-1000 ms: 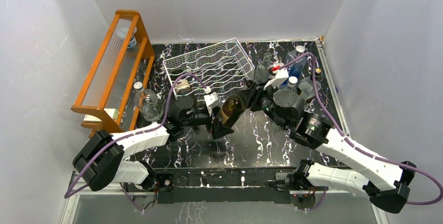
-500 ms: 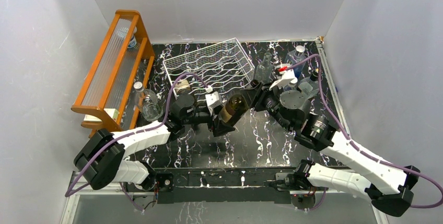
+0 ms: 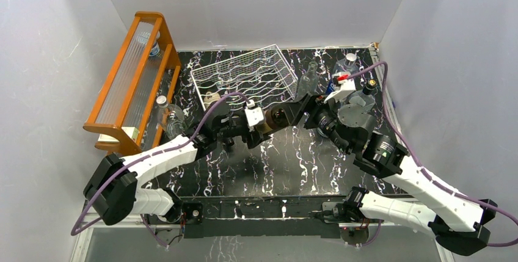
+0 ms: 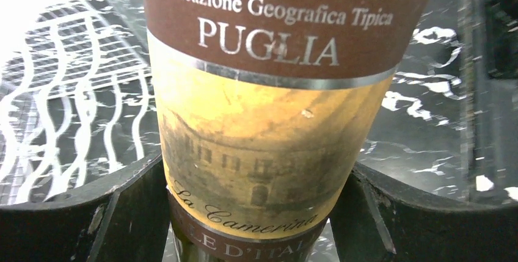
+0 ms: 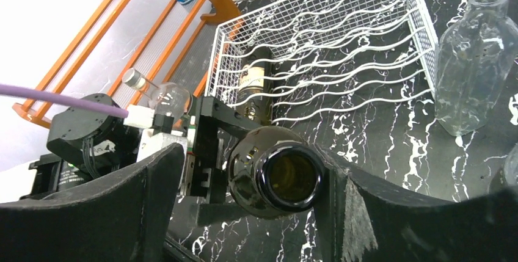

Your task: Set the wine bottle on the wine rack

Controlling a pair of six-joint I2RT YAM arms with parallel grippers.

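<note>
The dark wine bottle [image 3: 278, 117] with a brown and yellow label [image 4: 269, 121] hangs steeply tilted, mouth up, above the marble table, in front of the white wire wine rack [image 3: 244, 76]. My left gripper [image 3: 259, 126] is shut on its body, and both fingers [image 4: 91, 213] press the label's sides. My right gripper [image 5: 250, 164] stands open around the bottle's mouth [image 5: 287, 176]. Its left finger [image 5: 122, 207] is well off the glass, while the right one lies beside the rim. The rack [image 5: 342, 42] lies just beyond.
Another dark bottle [image 5: 250, 85] lies in the rack's near-left groove. A tall orange shelf [image 3: 131, 79] stands at the left with a clear bottle [image 3: 168, 118] beside it. Clear glass bottles [image 3: 308, 82] and a blue-labelled one [image 3: 345, 69] stand at the back right.
My right gripper has opened off the bottle's neck and drawn back slightly. The left gripper has closed on the body and carried the bottle a little toward the rack.
</note>
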